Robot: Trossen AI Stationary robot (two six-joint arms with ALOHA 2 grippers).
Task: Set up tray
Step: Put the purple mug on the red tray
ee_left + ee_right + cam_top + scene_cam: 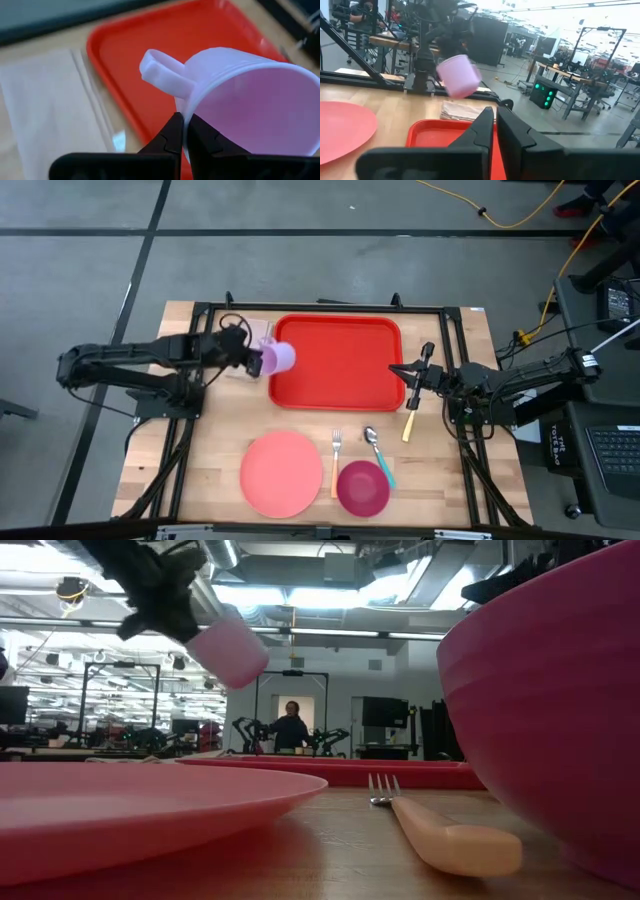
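1. While you look straight down, you see the wooden desk (pixel 210 470) carrying everything, with both arms reaching in from its sides.
2. Your tray (pixel 340 360) lies flat on the far half of the desk, between the two arms, with nothing resting inside it.
3. Nearer the front edge you have a round pink plate (pixel 281 473), and just beside it, to the right, a magenta bowl (pixel 362 487).
4. At the tray's left side a pale napkin (pixel 45 110) lies on the desk; the left arm partly covers it from above.
5. Your left claw (pixel 183 131) is clamped on the rim of a lilac cup (pixel 277 357), which is tilted on its side in the air over the tray's left edge, handle upward.
6. Your right claw (pixel 408 374) hangs at the tray's right edge with its fingers pressed together and nothing between them.
7. Between plate and bowl you have a fork (pixel 336 461) with an orange handle, and next to it a spoon (pixel 377 451) with a teal handle.
8. Right of the tray, under the right claw, lies a yellow-handled knife (pixel 408 424).
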